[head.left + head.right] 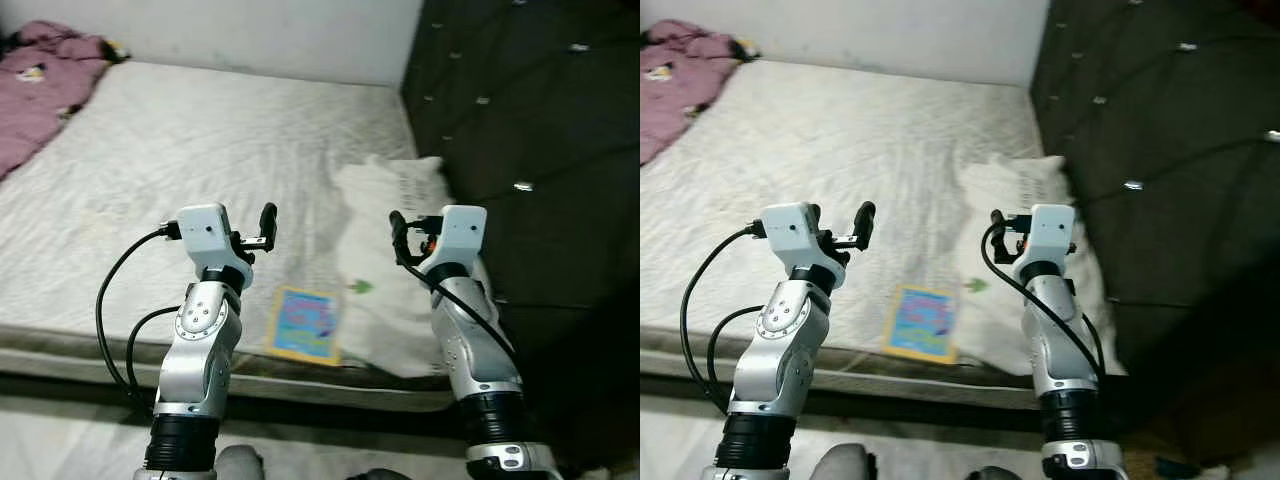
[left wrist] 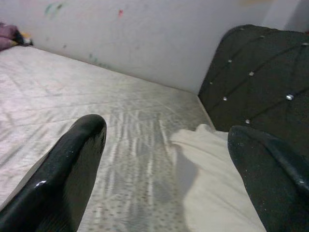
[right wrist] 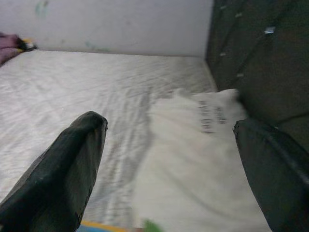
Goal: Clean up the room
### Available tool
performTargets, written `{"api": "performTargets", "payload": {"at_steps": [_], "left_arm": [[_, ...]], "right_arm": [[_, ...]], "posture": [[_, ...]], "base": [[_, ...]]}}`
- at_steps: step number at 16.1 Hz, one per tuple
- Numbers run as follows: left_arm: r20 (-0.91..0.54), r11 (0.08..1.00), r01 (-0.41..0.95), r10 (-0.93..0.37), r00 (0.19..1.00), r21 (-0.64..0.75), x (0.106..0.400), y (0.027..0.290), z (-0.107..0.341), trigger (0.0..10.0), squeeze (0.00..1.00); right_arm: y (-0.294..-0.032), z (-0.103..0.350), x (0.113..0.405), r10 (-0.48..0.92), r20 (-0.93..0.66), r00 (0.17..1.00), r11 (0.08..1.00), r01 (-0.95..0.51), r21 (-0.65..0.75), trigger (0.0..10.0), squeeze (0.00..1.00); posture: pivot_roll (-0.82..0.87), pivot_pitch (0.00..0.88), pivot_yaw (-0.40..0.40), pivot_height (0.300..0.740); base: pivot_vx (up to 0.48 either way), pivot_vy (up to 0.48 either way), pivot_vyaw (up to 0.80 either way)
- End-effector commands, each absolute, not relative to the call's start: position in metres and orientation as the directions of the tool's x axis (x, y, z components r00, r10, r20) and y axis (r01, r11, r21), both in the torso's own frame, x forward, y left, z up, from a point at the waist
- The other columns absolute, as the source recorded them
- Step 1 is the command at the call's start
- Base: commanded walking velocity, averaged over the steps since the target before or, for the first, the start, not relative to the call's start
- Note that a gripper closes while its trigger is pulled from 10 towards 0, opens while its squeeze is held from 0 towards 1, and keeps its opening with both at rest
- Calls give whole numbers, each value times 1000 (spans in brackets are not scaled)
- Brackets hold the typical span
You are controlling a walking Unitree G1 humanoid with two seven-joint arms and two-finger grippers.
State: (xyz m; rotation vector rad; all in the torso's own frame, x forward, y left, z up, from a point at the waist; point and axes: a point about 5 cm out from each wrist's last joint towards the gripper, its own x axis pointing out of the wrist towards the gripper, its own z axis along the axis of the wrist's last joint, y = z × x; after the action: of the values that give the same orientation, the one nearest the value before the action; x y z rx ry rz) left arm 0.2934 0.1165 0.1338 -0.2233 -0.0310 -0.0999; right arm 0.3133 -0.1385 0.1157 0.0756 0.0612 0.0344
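Note:
A colourful children's book lies flat near the front edge of the bare white mattress. To its right a white pillow with dark print rests against the black tufted headboard. Both arms are raised above the mattress edge. My left gripper hovers up and left of the book, its fingers spread wide and empty. My right gripper hangs over the pillow, open too, with the pillow between its fingers in the right wrist view.
A crumpled purple blanket lies at the mattress's far left corner, with a small dark object beside it. A white wall runs behind the bed. Pale floor shows below the mattress edge.

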Motion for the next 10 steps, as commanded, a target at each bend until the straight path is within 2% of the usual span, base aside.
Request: {"api": "performTargets", "payload": {"at_steps": [1,10], "left_arm": [[36,963,113,-107,994,-245,294,111,133,10000,0],[38,961,107,-101,994,-256,295,111,133,10000,0]], "right_arm": [[-137,119,315,49,-55,997,996,-45,78,10000,0],[-135,119,316,57,-55,997,996,-53,71,10000,0]], "posture": [[28,0,-64,740],[26,0,-65,740]], "base": [[0,480,0],[0,480,0]]}}
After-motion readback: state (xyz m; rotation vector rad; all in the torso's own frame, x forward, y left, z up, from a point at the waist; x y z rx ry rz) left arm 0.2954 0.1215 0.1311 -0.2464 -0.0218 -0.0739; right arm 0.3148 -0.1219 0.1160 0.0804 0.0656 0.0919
